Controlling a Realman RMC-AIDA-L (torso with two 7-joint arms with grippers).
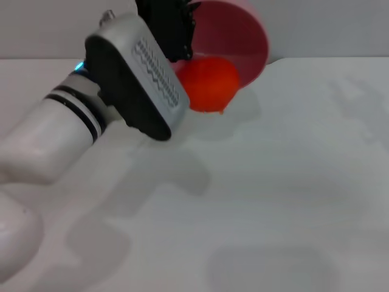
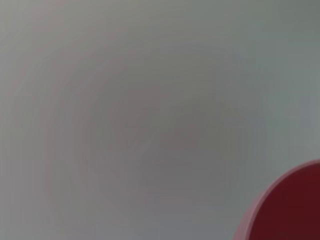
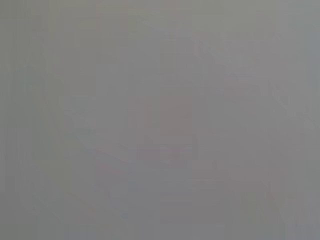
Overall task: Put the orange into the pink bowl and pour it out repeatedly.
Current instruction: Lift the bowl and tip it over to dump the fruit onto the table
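The left gripper (image 1: 176, 36) grips the near rim of the pink bowl (image 1: 240, 36), its dark fingers pinched on the rim, holding the bowl tipped with its mouth toward the table (image 1: 273, 182). The orange (image 1: 208, 84) sits at the lowered lip, touching the bowl and still above the table. It looks light, firm and prone to roll; the glossy bowl seems slippery, so the rim is the sensible hold. The right gripper is out of sight.
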